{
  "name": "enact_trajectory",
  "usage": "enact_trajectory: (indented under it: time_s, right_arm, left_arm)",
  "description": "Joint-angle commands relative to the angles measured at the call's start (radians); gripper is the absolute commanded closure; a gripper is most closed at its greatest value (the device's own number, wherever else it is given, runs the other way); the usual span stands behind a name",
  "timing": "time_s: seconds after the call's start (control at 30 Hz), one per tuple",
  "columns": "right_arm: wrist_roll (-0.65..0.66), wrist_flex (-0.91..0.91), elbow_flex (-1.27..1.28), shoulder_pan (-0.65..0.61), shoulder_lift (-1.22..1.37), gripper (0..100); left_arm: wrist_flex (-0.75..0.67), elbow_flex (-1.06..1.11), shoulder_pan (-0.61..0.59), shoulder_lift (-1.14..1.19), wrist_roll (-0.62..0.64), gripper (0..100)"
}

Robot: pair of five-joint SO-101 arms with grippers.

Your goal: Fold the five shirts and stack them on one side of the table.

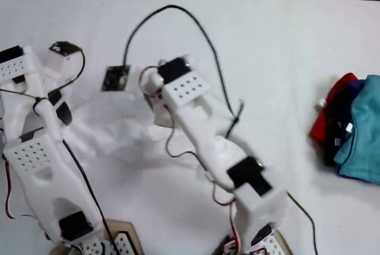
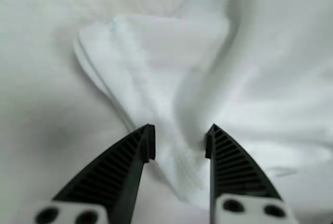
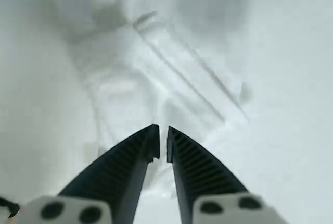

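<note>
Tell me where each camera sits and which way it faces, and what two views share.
High view: fixed above the table, looking down on two white arms, the white shirt between them, folded shirts at the picture's right edge.
Left wrist view: on the left arm's wrist, looking past the left gripper, fingers apart astride a shirt fold.
Right wrist view: on the right arm's wrist, looking past the right gripper, fingers nearly together, onto the shirt.
Shared: all three show the white shirt.

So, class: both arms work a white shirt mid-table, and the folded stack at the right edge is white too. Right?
No. The stack is red, dark blue and teal, not white; the high view shows it. The rest stands: a white shirt lies mid-table.
</note>
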Motion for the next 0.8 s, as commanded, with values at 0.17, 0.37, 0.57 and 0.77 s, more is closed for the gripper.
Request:
enact_trajectory:
  time_s: [0.17, 0.37, 0.57, 0.77]
  right_arm:
    - [0.0, -0.122, 0.546, 0.021, -0.36, 95.4]
    - [0.031, -0.236, 0.799, 0.113, -0.433, 95.4]
    - [0.137, -0.332, 0.865, 0.269, -0.43, 95.4]
    - [0.198, -0.341, 0.878, 0.351, -0.384, 95.4]
  left_arm:
    - [-0.025, -0.012, -0.002, -0.005, -0.005, 82]
    - [-0.025, -0.012, -0.002, -0.005, -0.005, 82]
    - [-0.025, -0.012, -0.002, -0.005, -0.005, 82]
    - [-0.021, -0.012, 0.0, -0.006, -0.003, 82]
